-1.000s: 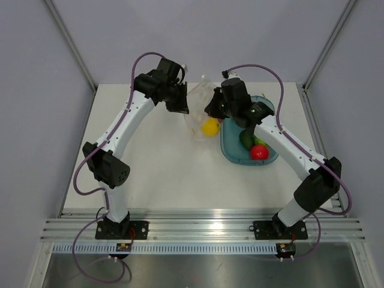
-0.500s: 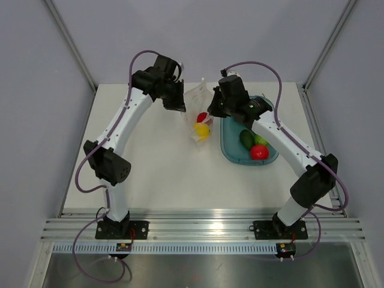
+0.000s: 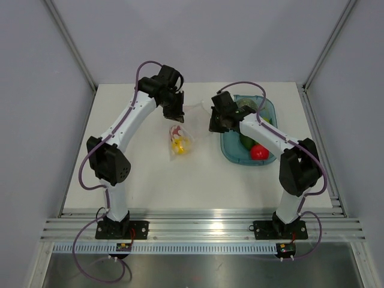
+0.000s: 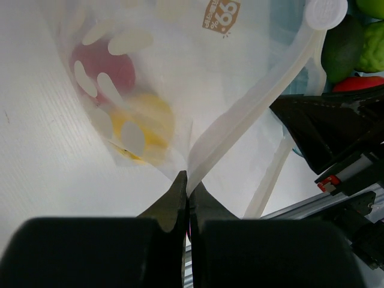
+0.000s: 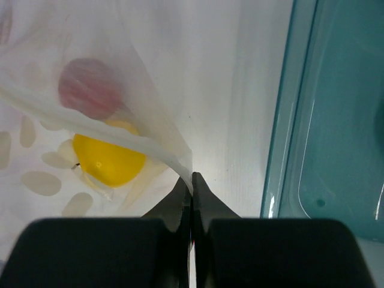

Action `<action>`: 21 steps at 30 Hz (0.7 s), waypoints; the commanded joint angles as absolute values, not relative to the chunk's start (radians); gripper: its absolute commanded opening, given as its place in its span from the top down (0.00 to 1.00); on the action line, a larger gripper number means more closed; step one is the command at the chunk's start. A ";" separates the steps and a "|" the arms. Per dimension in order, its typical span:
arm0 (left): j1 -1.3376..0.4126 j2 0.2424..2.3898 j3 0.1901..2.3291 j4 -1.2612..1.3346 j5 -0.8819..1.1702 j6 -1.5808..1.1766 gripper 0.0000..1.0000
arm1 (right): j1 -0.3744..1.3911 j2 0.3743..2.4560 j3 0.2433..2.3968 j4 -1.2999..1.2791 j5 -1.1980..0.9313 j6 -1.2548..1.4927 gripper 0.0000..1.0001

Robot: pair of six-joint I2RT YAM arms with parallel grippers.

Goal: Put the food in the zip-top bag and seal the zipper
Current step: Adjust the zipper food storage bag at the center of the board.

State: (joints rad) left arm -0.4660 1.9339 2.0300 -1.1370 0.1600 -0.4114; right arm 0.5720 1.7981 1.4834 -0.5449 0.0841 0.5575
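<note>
The zip-top bag [image 3: 180, 141] hangs floppy between my two grippers, over the table left of the tray. A yellow piece [image 3: 178, 144] and a red piece [image 3: 176, 132] of the food lie inside it. My left gripper [image 3: 177, 115] is shut on the bag's mouth strip; in the left wrist view the gripper [image 4: 189, 185] pinches the zipper [image 4: 252, 102], with the yellow piece [image 4: 144, 123] and the red piece [image 4: 103, 65] behind the dotted film. My right gripper [image 3: 215, 122] is shut on the other end of the mouth edge [image 5: 191, 177]. The yellow piece [image 5: 108, 159] and the red piece [image 5: 90, 87] also show there.
The translucent blue tray [image 3: 269, 108] stands right of the bag and holds a dark green piece [image 3: 246, 142], a red piece [image 3: 259, 152] and a bright green piece [image 3: 247, 107]. Its wall [image 5: 300, 120] is close beside my right gripper. Grey walls enclose the table.
Both grippers have come down with the bag, and it hangs lower. The right arm has folded in beside the tray.
</note>
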 commanded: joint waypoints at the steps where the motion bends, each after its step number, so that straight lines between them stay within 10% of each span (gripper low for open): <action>1: -0.466 1.908 2.066 -1.134 0.152 -0.388 1.00 | 0.534 1.752 1.505 -0.520 0.075 0.561 1.00; 5: -0.471 1.907 2.030 -1.109 0.190 -0.388 0.97 | 0.514 1.752 1.477 -0.497 0.040 0.568 1.00; 13: -0.480 1.927 2.002 -1.077 0.267 -0.391 0.54 | 0.514 1.758 1.440 -0.451 -0.021 0.586 1.00; 21: -0.485 1.922 1.999 -1.077 0.265 -0.403 1.00 | 0.514 1.767 1.442 -0.449 -0.031 0.588 1.00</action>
State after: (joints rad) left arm -0.4812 1.9343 2.0018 -1.1007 0.2371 -0.4015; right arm 0.5144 1.7927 1.4372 -0.4828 -0.0139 0.5812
